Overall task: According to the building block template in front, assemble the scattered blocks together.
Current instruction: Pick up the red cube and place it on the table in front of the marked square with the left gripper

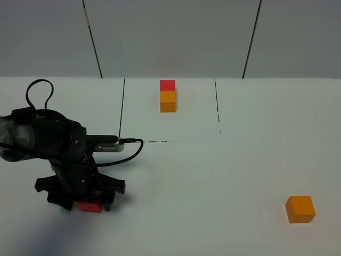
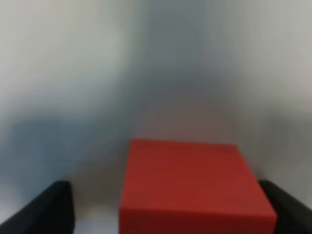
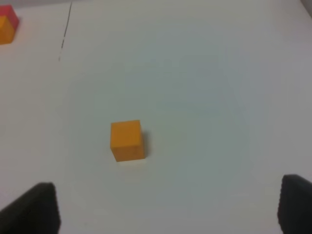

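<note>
At the back of the table stands the building block template (image 1: pixel 167 96), a red cube joined to an orange one; it also shows small in the right wrist view (image 3: pixel 6 23). Of the scattered blocks, the red cube (image 1: pixel 91 207) lies at the front left, between the fingers of my left gripper (image 1: pixel 89 204). In the left wrist view the red cube (image 2: pixel 192 187) fills the gap, with a space to one finger (image 2: pixel 51 209) and the other finger (image 2: pixel 287 204) close against it. The orange cube (image 1: pixel 300 208) (image 3: pixel 126 140) lies alone at the front right, ahead of my open right gripper (image 3: pixel 168 209).
Thin black lines (image 1: pixel 122 109) (image 1: pixel 217 106) frame the template's area on the white table (image 1: pixel 213 176). A black cable (image 1: pixel 133 146) loops from the left arm. A grey panelled wall (image 1: pixel 170 37) runs behind the table.
</note>
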You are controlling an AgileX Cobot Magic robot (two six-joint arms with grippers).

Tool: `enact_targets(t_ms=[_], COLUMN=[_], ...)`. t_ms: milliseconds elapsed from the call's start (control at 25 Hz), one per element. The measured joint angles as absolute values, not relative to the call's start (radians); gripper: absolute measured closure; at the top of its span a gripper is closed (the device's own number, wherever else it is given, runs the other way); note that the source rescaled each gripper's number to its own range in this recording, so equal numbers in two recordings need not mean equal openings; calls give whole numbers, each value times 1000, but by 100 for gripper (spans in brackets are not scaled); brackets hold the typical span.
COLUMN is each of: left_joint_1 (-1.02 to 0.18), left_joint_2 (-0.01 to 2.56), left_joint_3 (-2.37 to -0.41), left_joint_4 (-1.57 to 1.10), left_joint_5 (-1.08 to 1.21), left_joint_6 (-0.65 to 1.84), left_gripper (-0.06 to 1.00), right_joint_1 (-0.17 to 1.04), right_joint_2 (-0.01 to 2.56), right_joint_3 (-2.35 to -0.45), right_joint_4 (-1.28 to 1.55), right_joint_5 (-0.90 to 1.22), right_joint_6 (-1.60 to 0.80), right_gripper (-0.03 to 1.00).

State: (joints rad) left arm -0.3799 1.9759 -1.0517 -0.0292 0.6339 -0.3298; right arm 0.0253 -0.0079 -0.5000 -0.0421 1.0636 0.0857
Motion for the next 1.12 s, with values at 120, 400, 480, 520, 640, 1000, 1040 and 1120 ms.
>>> enact_targets(t_ms=[120, 400, 480, 520, 640, 1000, 1040, 1120], left_joint_1=[-380, -380, -380, -380, -380, -380, -380, -380], left_joint_2=[1976, 1976, 1976, 1976, 1976, 1941, 1925, 1903], left_joint_3=[-1052, -1052, -1052, -1052, -1052, -1149, -1177, -1233], left_joint_4=[-29, -36, -36, -36, -36, 23, 24, 24], left_joint_5=[640, 656, 656, 656, 657, 800, 829, 891], left_joint_6=[-330, -334, -334, -334, -334, -202, -155, -67], left_gripper=[51, 94, 94, 94, 94, 94, 94, 94], right_joint_1=[25, 25, 25, 25, 25, 25, 25, 25], right_joint_2=[-8, -8, -8, -8, -8, -8, -8, -8], right_joint_3=[-500, -500, -500, -500, -500, -500, -500, -500], right_joint_4=[-42, -42, -42, -42, -42, -42, -42, -42], right_joint_5=[1064, 1064, 1064, 1064, 1064, 1064, 1064, 1064], right_joint_6=[86, 86, 86, 86, 86, 86, 86, 86], right_gripper=[18, 18, 18, 18, 18, 18, 18, 18])
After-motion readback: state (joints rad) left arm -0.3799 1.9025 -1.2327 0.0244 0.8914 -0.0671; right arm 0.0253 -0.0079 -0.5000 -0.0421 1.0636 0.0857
